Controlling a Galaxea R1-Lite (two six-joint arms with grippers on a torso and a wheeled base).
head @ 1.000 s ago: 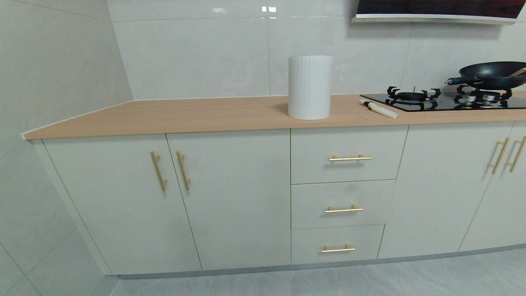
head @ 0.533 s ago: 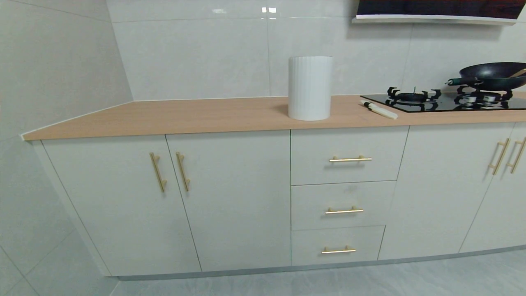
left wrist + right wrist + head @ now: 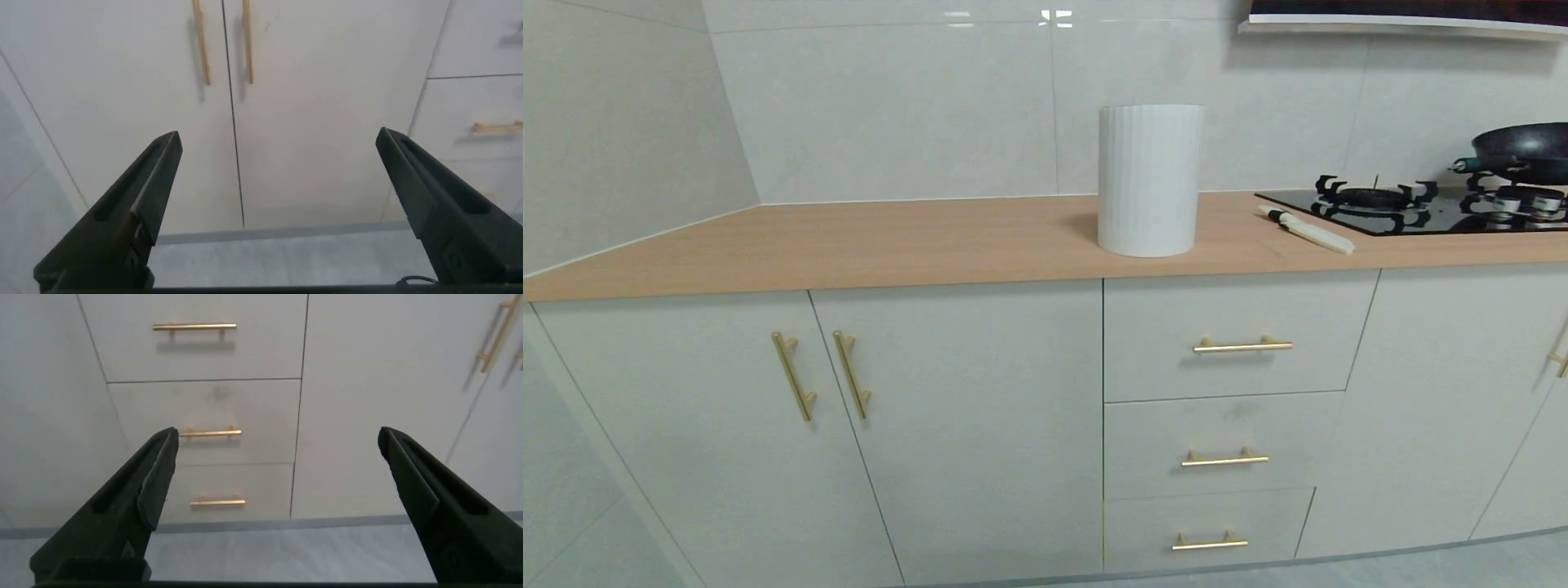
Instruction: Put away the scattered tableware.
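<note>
Wood-grain countertop (image 3: 890,241) is carrying one white ribbed cylindrical holder (image 3: 1150,180). One cream, black-tipped utensil (image 3: 1307,231) is lying right of the holder, beside one black two-burner hob (image 3: 1421,214). Left gripper (image 3: 278,140) and right gripper (image 3: 278,437) are gaping wide, empty.

Countertop (image 3: 890,245): pale wood, running across the middle of the frame.
Container (image 3: 1150,180): white, ribbed, upright, right of centre.
Knife (image 3: 1308,230): lying flat, between container and hob.
Hob (image 3: 1437,220): black glass, far right.
</note>
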